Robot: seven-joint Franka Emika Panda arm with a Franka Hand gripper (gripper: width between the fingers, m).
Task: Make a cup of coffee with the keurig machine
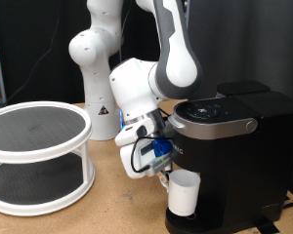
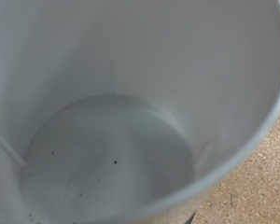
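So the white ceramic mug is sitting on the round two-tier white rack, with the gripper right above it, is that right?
Not quite. The plain white ceramic mug is held just above the drip base of the black boxy coffee maker, under its spout, as the exterior view shows. The round two-tier white rack holds no mug. The gripper is at the mug's side, holding it.

Soft even light, wrist view blurred

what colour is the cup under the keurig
White, plain, no pattern. The cup shows best in the exterior view, held just above the keurig's base, in the hand.
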